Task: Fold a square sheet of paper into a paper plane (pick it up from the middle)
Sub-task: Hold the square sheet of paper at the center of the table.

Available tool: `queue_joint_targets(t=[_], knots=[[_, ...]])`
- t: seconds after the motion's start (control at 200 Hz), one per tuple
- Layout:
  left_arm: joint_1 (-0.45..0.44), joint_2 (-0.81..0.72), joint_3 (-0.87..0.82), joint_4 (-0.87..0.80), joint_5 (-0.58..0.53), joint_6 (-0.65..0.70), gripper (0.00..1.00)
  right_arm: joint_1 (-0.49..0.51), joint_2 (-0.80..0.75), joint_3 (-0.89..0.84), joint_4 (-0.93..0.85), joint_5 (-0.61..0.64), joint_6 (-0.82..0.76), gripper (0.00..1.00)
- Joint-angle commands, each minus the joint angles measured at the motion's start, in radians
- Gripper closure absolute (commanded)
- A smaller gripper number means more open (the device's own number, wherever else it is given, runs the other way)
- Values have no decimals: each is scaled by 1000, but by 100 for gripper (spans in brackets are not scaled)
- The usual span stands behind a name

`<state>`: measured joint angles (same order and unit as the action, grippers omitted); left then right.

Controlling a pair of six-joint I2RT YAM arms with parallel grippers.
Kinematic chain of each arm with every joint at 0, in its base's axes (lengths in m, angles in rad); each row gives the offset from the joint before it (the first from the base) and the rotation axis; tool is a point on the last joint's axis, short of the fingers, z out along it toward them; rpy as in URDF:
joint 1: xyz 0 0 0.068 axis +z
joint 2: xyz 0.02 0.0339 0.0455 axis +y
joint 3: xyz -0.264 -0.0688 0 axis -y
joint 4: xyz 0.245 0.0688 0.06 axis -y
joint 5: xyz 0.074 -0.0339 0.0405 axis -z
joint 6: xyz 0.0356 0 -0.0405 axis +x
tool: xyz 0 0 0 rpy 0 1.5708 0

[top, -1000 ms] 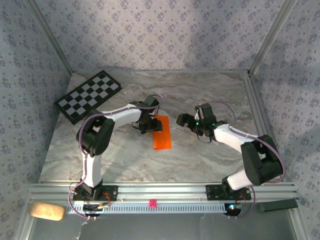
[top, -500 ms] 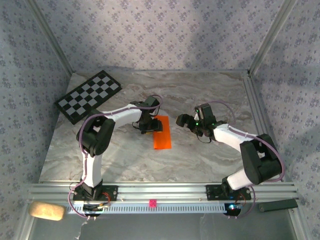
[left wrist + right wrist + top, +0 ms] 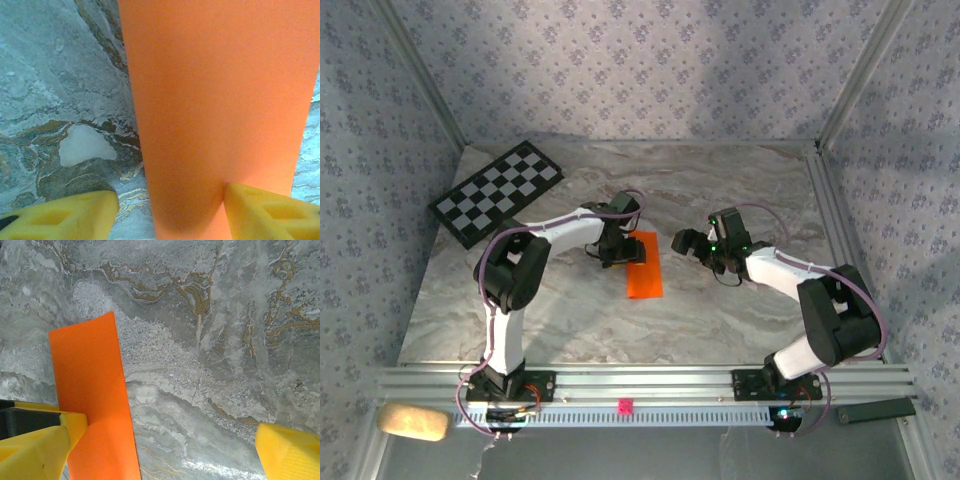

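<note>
The orange sheet of paper [image 3: 644, 270] lies flat on the marble table as a long narrow rectangle, not a pointed plane shape. My left gripper [image 3: 617, 251] stands at its far end, open. In the left wrist view the paper [image 3: 215, 100] runs between the yellow fingers; the right fingertip [image 3: 260, 210] rests on it and the left one [image 3: 70, 217] on bare marble. The left gripper [image 3: 170, 200] holds nothing. My right gripper [image 3: 686, 240] hovers open just right of the paper. Its left finger [image 3: 40, 445] overlaps the paper [image 3: 92, 385]; the right gripper [image 3: 170, 432] is wide open.
A black-and-white checkerboard [image 3: 498, 190] lies at the back left of the table. A small pink cube [image 3: 623, 406] sits on the front rail, a tan lump [image 3: 412, 421] at the near left. Patterned walls and metal posts close in the table [image 3: 740, 310].
The right gripper has barely moved. The left gripper and the paper have stayed where they were.
</note>
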<state>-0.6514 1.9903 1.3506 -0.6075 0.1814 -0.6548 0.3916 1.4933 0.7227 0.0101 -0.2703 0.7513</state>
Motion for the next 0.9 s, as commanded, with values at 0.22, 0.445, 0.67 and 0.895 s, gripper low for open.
queue_joint_targets(t=[0.22,0.445,0.67,0.895], knots=[[0,114,-46,11,-88,20,38,12,39,29,67,-127,-28,21],[0,110,-50,9,-90,26,38,33,148,100,78,-252,-32,61],[0,108,-54,12,-89,27,38,83,260,225,-47,-229,-69,97],[-2,108,-56,13,-90,22,38,110,332,298,-113,-234,-92,100]])
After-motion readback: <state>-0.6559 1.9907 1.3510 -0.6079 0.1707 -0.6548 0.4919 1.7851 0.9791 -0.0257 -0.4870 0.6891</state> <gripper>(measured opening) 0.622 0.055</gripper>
